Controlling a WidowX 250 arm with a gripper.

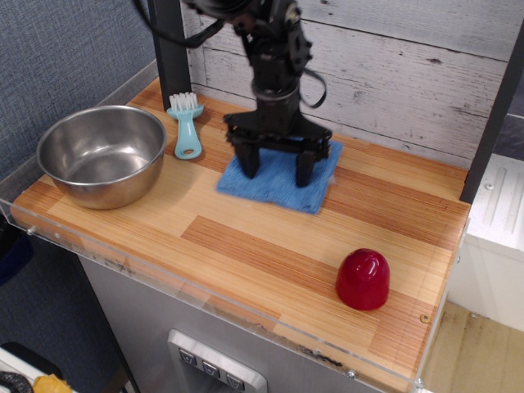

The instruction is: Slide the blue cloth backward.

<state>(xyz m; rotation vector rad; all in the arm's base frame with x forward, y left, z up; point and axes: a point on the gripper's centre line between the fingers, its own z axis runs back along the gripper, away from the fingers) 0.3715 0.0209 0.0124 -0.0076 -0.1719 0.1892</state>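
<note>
Bowl [102, 153] is sitting at the left end of the counter [246, 246], steel, upright, nothing visible inside. Brush [187, 127] is lying just right of it toward the back, bristles pointing at the wall, light-blue handle pointing forward, not touching the cloth. Dark post [168, 49] is standing behind the brush. Cloth [278, 178] is lying flat near the middle-back of the counter, close to the plank wall [393, 74], corners a bit skewed. Gripper [277, 168] is pointing straight down onto the cloth, fingers spread apart, both tips [249, 164] pressing on the cloth's top surface, one near its left side and one near its right. Arm is rising up out of the top edge. Red dome [363, 278] is sitting well apart at front right, near the counter's clear front edge.
</note>
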